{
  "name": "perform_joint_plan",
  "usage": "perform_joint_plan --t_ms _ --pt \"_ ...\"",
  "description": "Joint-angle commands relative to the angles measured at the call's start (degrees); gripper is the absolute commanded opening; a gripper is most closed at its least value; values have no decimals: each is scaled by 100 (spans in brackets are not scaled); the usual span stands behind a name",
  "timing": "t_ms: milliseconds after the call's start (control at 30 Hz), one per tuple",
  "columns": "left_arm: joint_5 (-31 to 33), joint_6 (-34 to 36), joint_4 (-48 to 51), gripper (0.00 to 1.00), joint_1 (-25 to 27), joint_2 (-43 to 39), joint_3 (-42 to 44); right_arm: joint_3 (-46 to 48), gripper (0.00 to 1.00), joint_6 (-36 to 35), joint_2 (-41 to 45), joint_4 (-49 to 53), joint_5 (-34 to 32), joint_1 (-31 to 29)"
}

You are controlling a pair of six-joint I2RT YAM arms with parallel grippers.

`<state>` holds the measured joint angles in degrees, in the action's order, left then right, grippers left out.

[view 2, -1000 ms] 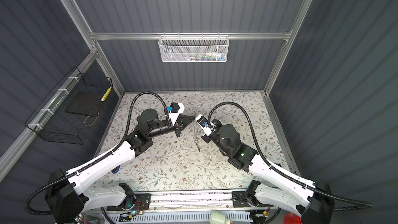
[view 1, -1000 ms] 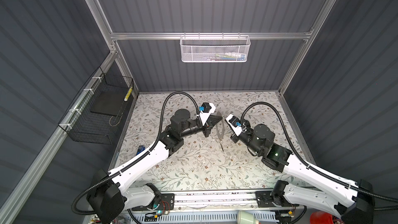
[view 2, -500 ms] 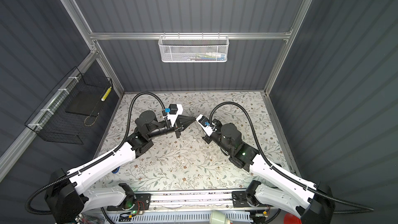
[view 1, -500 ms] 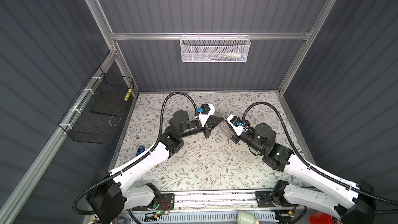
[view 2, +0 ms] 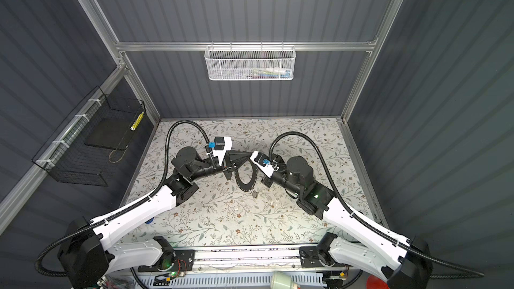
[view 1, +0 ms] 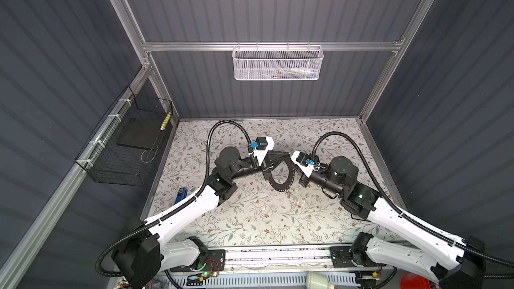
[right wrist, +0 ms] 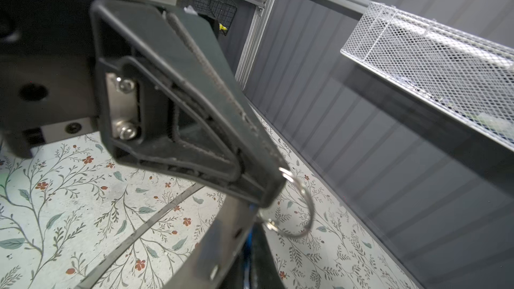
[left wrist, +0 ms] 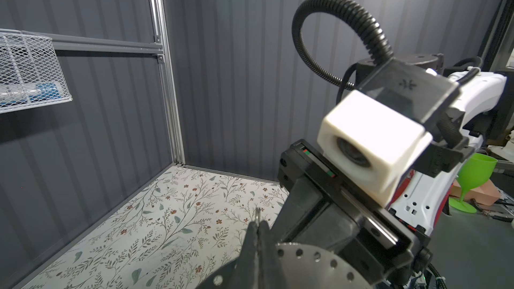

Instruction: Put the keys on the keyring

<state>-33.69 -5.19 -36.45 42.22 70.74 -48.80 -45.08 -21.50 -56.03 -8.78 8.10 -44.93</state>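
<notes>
Pinching a small silver wire split ring (right wrist: 310, 207) at its very tip, the left gripper (view 1: 286, 156) has its black jaws pressed together, with the loop jutting out beyond them. The right gripper (left wrist: 289, 212) faces it almost tip to tip and is closed as well. What it clamps, if anything, I cannot tell, since its tips are hidden under its white wrist camera.

Between and just below both tips is the wide flat grey metal keyring with small holes (view 1: 290, 182). It is tilted so that both top views see its open face, with its upper rim at the grippers and its lower arc toward the front of the floral-patterned counter (view 1: 250, 218). A sliver of blue (right wrist: 248, 241) shows beside the band in the right wrist view, too hidden to identify. From the keyring's lower arc, a tiny grey key (view 2: 254, 193) hangs above the counter.
</notes>
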Motion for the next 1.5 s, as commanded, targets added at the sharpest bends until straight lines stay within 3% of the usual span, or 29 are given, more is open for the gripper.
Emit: perform_joint_plan --t_ms 0,200,433,600,933,1233,1467 --pt "-85 -230 -877 0 -29 34 90 -130 0 -39 -125 62 669 -25" --pt "-284 -344 -1039 0 -103 63 142 -79 1 78 -46 -36 746 81" --pt "-944 -637 -1305 0 -450 73 210 350 35 322 768 187 1399 621" --pt "-1504 -869 -1613 0 -592 260 144 271 46 297 1274 886 1852 938" --pt "-2044 -1246 -2186 0 -601 603 -7 -247 46 804 1043 815 2518 1186" --pt "-2330 -1045 -1957 0 -606 581 -89 -473 33 1511 435 403 3079 1450" --pt "-2439 -997 -1901 0 -605 614 -148 -537 25 1592 240 331 3445 1469"
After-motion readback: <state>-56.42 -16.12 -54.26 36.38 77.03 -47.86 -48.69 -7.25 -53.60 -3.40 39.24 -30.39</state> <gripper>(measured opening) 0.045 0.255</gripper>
